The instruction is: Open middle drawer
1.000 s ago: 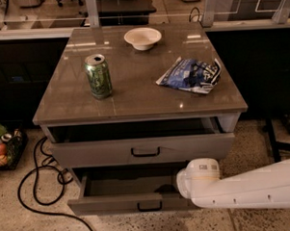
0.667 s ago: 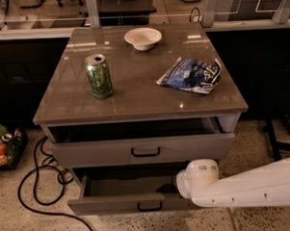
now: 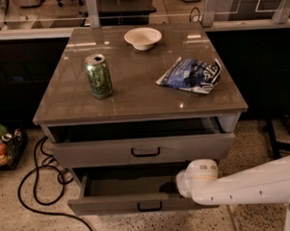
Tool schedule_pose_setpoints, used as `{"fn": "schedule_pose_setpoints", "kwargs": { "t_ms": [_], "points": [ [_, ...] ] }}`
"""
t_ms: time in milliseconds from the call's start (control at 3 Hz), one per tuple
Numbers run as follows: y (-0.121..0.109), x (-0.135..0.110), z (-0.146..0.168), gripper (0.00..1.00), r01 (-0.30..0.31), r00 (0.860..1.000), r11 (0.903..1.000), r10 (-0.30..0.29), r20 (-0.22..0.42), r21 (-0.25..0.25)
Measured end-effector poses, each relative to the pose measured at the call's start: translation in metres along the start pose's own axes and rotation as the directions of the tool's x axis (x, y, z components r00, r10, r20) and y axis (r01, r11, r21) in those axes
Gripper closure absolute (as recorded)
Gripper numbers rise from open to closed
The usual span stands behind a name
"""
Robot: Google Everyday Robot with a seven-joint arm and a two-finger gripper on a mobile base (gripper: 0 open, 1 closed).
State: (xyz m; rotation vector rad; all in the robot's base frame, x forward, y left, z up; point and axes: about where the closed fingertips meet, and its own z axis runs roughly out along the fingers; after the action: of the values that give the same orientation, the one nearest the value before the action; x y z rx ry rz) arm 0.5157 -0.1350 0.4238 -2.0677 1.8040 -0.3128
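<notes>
Only the arm has shifted in the last second. The arm [image 3: 244, 185] reaches in from 4 o'clock as before, and the gripper [image 3: 179, 183] sits at the right end of the middle drawer [image 3: 110, 204], just behind its front. The gripper is shut, but you cannot tell whether it holds anything. The drawer, at 6 o'clock under the top drawer [image 3: 89, 153], stands well out, so the task looks done or nearly so. Its tray shows nothing inside. The top drawer, out a little, is too dark to read. The bowl [image 3: 142, 38] at 12 o'clock looks empty.
</notes>
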Motion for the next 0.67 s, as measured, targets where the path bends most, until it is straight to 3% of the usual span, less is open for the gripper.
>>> {"fn": "schedule_pose_setpoints", "kwargs": {
  "t_ms": [333,667],
  "points": [
    [-0.0034,-0.0014,0.0134,1.00,0.005,1.000,0.9999,-0.005,0.013,-0.015],
    [0.0043,0.0017,0.0233,1.00,0.003,1.000,0.9980,-0.004,-0.009,-0.063]
  ]
}}
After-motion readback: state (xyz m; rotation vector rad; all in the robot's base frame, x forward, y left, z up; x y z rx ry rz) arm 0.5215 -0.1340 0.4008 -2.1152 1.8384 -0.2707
